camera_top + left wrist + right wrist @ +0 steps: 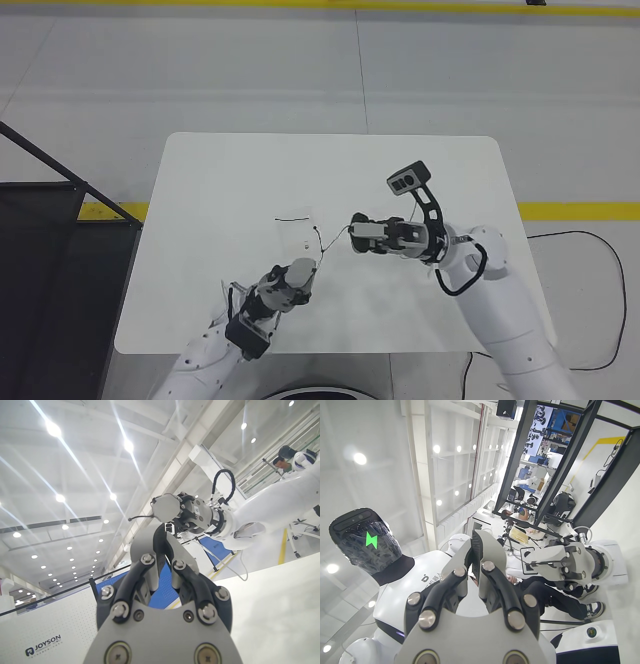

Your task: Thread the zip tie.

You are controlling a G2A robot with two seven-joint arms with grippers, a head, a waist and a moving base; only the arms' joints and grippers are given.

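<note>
Together, left gripper (306, 268) and right gripper (354, 232) clamp shut on opposite ends of the zip tie (141, 517), seemingly to align tail with head.

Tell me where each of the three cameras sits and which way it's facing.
Top view: above the arms, looking down at the white table; shows the left end effector and right end effector.
Left wrist view: on the left wrist, tilted up at the ceiling; own fingers in front.
Right wrist view: on the right wrist, facing back at the robot's head; own fingers in front.
Shared: each wrist view shows the other arm's end effector.
</note>
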